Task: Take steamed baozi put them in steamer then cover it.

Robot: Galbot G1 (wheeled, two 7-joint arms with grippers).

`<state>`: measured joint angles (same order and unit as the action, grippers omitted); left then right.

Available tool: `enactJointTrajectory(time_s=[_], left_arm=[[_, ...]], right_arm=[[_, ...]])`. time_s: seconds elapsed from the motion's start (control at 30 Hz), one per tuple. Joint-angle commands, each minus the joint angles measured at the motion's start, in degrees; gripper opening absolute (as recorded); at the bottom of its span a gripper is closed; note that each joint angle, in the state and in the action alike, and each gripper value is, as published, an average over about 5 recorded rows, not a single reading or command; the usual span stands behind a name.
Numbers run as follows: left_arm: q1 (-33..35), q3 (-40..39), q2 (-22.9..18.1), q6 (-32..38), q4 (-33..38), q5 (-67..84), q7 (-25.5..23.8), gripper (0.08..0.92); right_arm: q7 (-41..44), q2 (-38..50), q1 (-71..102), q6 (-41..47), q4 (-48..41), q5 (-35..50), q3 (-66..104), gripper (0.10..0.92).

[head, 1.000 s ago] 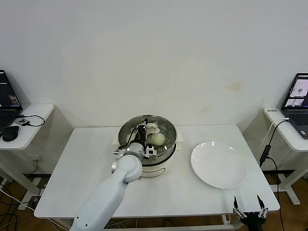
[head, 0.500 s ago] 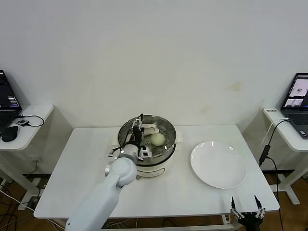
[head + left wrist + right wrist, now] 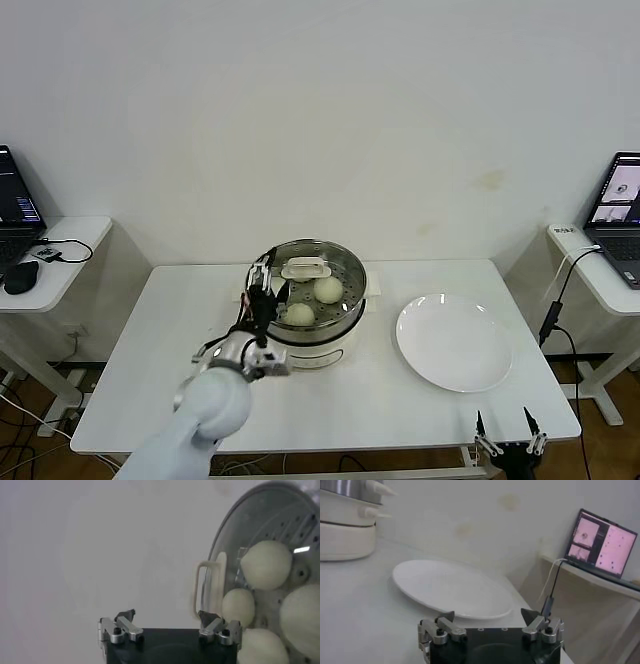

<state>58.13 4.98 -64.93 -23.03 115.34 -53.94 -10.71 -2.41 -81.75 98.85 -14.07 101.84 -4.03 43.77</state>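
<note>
The steamer (image 3: 345,268) is a shiny steel basket on a cream pot base at the table's middle. In the head view a few baozi (image 3: 328,289) lie on its perforated floor; the left wrist view shows several baozi (image 3: 266,565) close together in the steamer (image 3: 260,515). My left gripper (image 3: 262,276) hangs open and empty just above the basket's left rim. In its own view the left gripper (image 3: 166,615) holds nothing. My right gripper (image 3: 505,432) is parked open off the table's front right edge. In its wrist view the right gripper (image 3: 489,614) is also empty.
An empty white plate (image 3: 455,340) lies right of the steamer, and the right wrist view shows the plate (image 3: 450,587) too. A cream handle (image 3: 307,267) shows on top of the steamer's glass lid. Side desks with laptops (image 3: 620,205) flank the table.
My left gripper opened above the basket, let go of the lid's handle there, and drew back up and to the left, out over the rim. The right gripper dropped slightly lower.
</note>
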Motion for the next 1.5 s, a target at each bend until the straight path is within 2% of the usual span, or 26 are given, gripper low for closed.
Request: enactJointTrajectory(time_s=[0.03, 0.13, 0.27, 0.47, 0.67, 1.07, 1.5], left_arm=[[24.3, 15.1, 3.3, 14.1, 11.2, 46.1, 16.9, 0.823], [30.3, 20.7, 1.4, 21.7, 8.1, 59.8, 21.3, 0.823], [36.1, 24.1, -0.5, 24.6, 6.1, 68.7, 24.3, 0.823], [40.8, 26.6, -2.6, 29.2, 3.9, 72.8, 25.9, 0.823], [42.4, 28.6, -3.6, 33.1, 1.4, 74.0, 23.5, 0.823], [42.9, 29.0, -4.4, 33.4, -1.4, 73.6, 20.7, 0.823], [42.0, 29.0, -5.3, 33.2, -1.6, 70.7, 19.5, 0.823]], right_arm=[[1.2, 0.6, 0.4, -0.9, 0.7, 0.2, 0.0, 0.823], [2.2, 1.3, 0.7, -1.8, 1.1, 0.3, -0.1, 0.823], [2.9, 2.4, 1.5, -2.0, 2.7, 1.9, -0.7, 0.823], [4.8, 4.9, 2.9, -1.0, 6.0, 7.8, -3.8, 0.823], [6.5, 6.4, 3.7, 0.6, 8.5, 10.8, -7.4, 0.823], [6.4, 6.3, 4.0, 5.0, 12.1, 12.9, -9.1, 0.823], [3.6, 5.3, 3.2, 8.0, 13.1, 10.5, -9.3, 0.823]])
